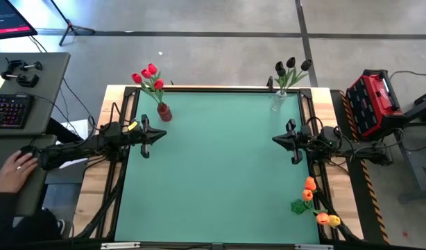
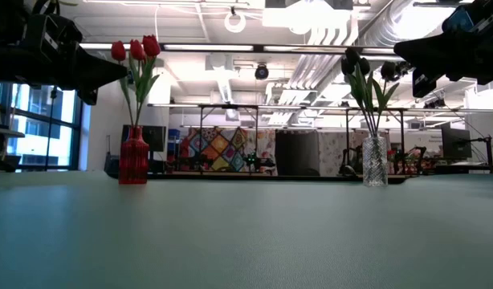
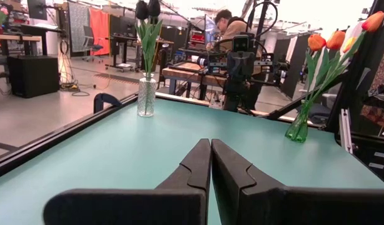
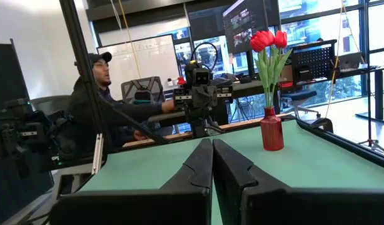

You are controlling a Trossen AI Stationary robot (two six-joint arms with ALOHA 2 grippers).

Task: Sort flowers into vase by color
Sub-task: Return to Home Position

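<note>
Red tulips (image 1: 148, 75) stand in a red vase (image 1: 164, 112) at the far left corner of the green table. Near-black tulips (image 1: 291, 68) stand in a clear glass vase (image 1: 279, 101) at the far right corner. Orange tulips (image 1: 311, 200) stand in a green vase (image 3: 297, 130) at the near right corner. My left gripper (image 1: 163, 135) hovers shut above the table's left side. My right gripper (image 1: 274, 139) hovers shut above the right side. Both point at the table's middle and hold nothing.
A person's hand (image 1: 17, 167) rests on a desk left of the table, beside a keyboard (image 1: 10, 111). A red toolbox (image 1: 371, 101) sits right of the table. The green mat (image 1: 220, 173) between the grippers is bare. Another person (image 3: 232, 28) shows beyond the table's right side.
</note>
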